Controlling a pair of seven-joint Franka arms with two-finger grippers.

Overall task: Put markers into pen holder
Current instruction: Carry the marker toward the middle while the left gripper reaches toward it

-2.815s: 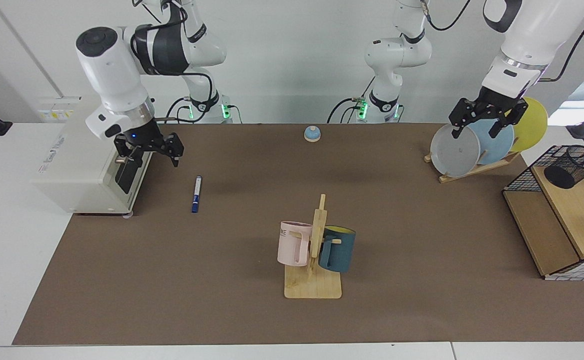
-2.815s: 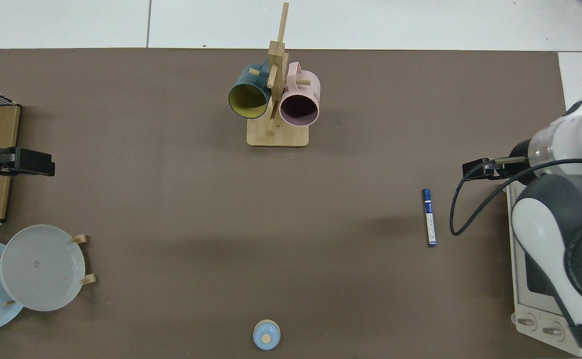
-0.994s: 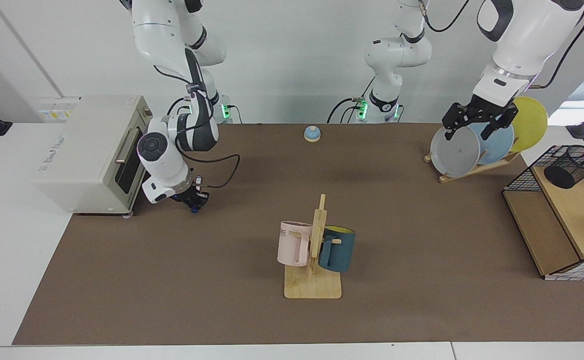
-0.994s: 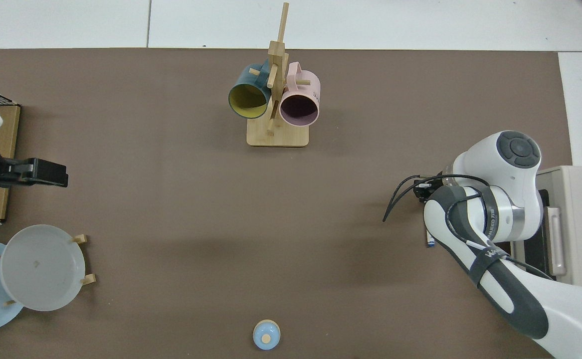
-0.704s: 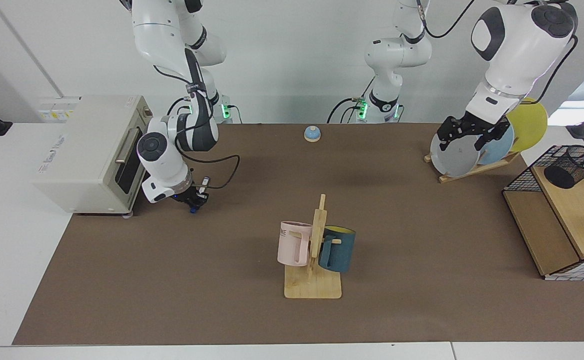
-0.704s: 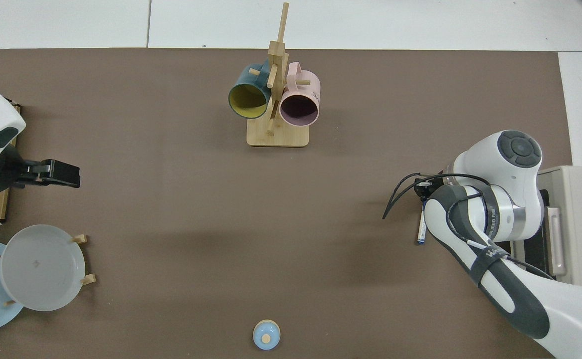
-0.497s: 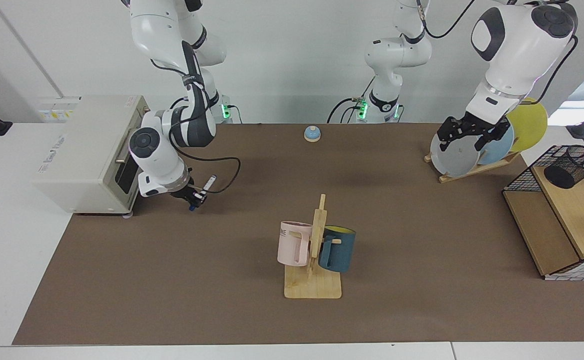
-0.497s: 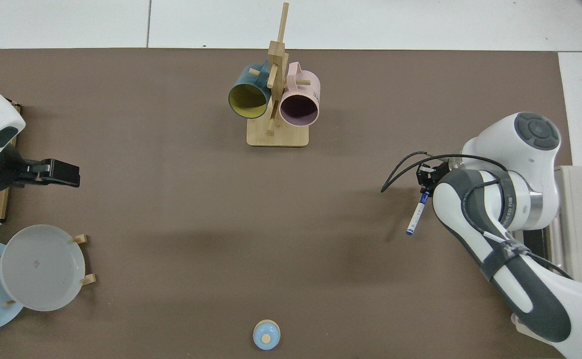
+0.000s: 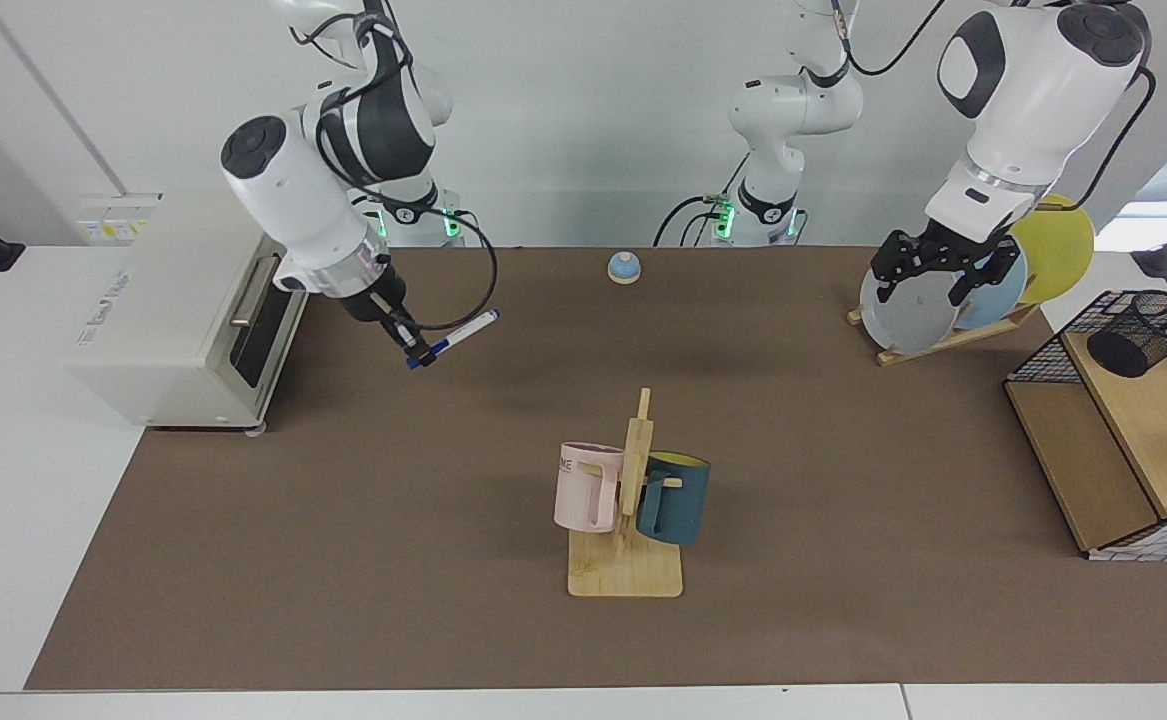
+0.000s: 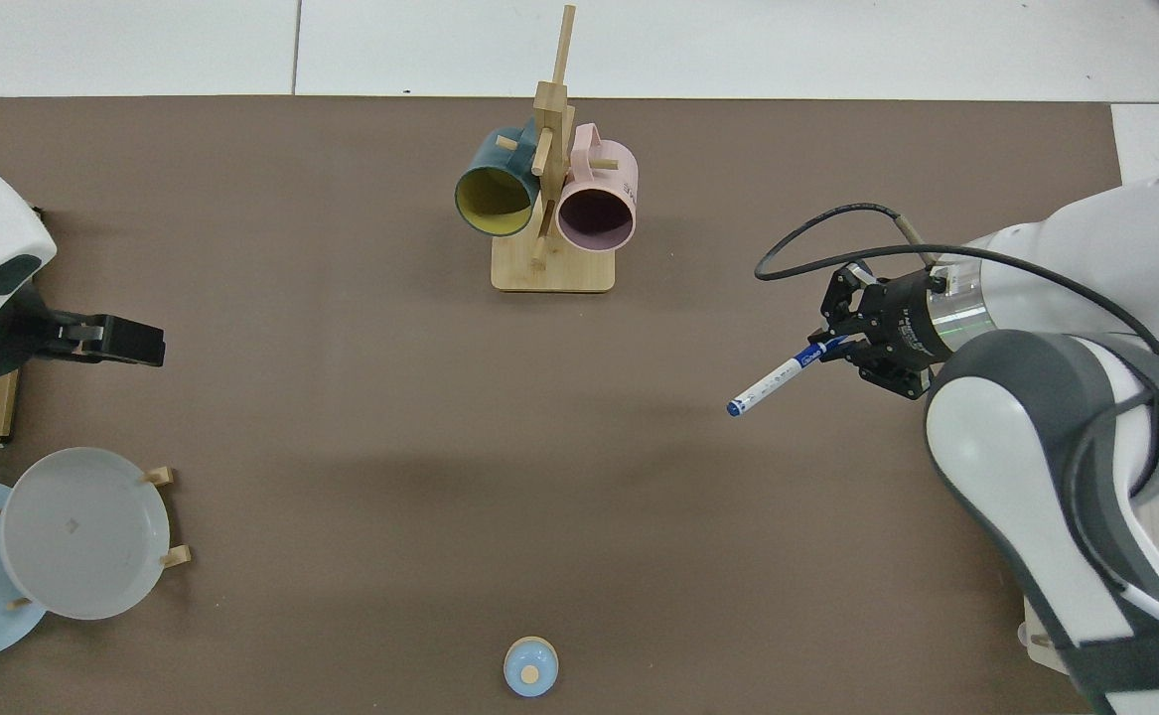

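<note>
**Right gripper carries the marker, holder far across the table**

Right gripper is clamped on the marker near its capped end, so most of the white barrel sticks out sideways and slightly upward, clear of the brown mat. From above, the marker points away from the gripper toward the middle of the table, its free blue tip leading. Holding it by one end probably leaves the long part free to be tipped down into a cup later, though a grip so far from the middle could let it swing.

The pen holder sits on top of the wooden shelf at the opposite side of the table, well apart from the marker, with the mug rack between them. It stands upright, mouth open upward.

Left gripper hovers with its fingers spread in front of the plates in the rack, near the shelf; that arm waits. The marker is lifted, so the carry across, perhaps a handover, looks like the step in hand
</note>
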